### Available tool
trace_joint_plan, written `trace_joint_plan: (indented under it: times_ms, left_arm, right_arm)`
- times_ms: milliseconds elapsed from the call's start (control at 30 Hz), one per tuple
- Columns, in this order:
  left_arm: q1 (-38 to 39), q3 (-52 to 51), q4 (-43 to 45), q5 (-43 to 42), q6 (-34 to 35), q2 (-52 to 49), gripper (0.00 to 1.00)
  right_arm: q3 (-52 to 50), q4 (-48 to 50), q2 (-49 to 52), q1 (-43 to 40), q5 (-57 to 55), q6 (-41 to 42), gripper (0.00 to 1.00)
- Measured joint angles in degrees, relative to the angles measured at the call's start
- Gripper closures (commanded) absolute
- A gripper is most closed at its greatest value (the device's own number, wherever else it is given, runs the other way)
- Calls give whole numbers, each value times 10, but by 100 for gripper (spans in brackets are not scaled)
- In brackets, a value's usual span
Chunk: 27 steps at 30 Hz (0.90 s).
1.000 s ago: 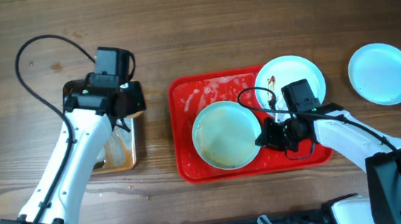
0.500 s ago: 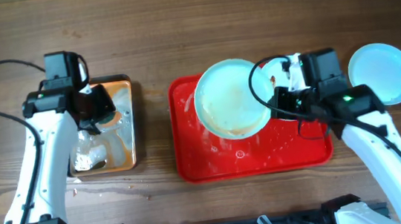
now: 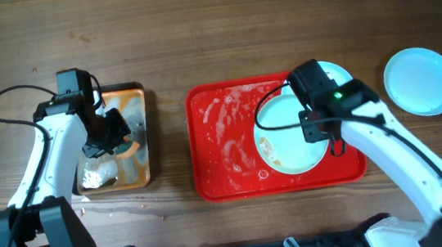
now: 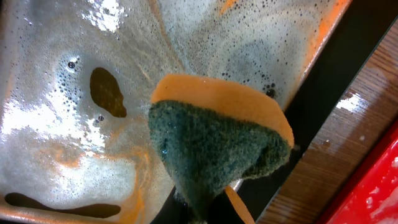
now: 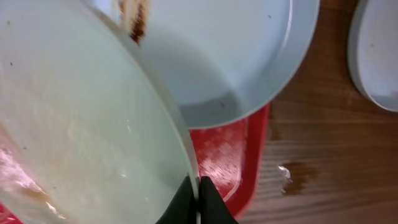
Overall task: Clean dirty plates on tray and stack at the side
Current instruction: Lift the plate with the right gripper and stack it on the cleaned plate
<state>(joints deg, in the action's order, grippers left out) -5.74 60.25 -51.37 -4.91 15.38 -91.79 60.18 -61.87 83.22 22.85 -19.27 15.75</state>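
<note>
Plate (image 3: 285,145) rim pinched by right tool (image 5: 198,188), within tray (image 3: 224,166) rim.

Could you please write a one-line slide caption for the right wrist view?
Right tool pinches the rim of a smeared plate over the red tray, second plate behind.

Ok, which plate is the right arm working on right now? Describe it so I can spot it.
Find the red tray in the middle of the table. On its right half is the plate that the right gripper pinches by the rim. It alone is gripped and filmy; a second plate peeks out behind it, and a clean plate sits off the tray.
</note>
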Motion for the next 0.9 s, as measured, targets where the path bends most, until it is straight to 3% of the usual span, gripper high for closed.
trace_joint_plan:
  times_ms: [200,400,600,767,900]
  left_arm:
    - [0,0,3,-10,0,0,96]
    - [0,0,10,-10,0,0,96]
    - [0,0,19,-10,0,0,96]
    - [0,0,23,-10,0,0,96]
    - [0,0,24,-10,0,0,96]
  right_arm:
    - [247,-136,24,36,-116,-16,95]
    - [278,-182,38,113,-189,-62,95]
    - [278,-119,162,258,-341,-211,95]
    - [278,-61,189,303,-468,-300,96]
    - [275,138,189,327,-588,-484,96]
